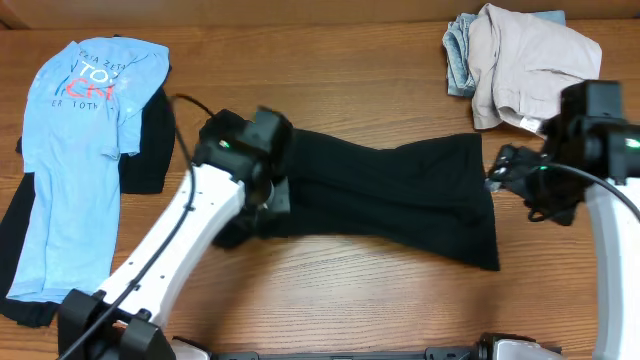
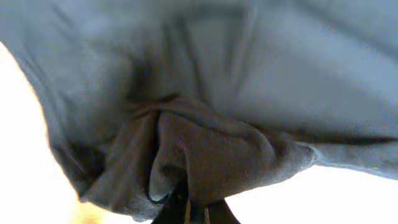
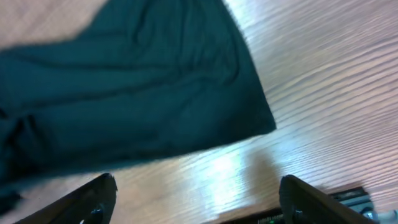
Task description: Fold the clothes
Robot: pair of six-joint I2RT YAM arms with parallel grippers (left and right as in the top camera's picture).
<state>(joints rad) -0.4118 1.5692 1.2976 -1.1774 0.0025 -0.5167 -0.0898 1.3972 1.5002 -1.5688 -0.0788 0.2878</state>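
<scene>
Fold in hand: left gripper (image 2: 188,210) pinches the bunched left end of the large plain black T-shirt (image 1: 400,195) lying centre; right gripper (image 3: 196,199) gapes beside its right hem, which it probably must grasp next.

My overhead camera looks straight down on the whole table (image 1: 340,300), my left wrist camera sits tight against the 9 o'clock end of the black shirt (image 1: 400,190), and my right wrist one views its 3 o'clock edge from farther off.
</scene>
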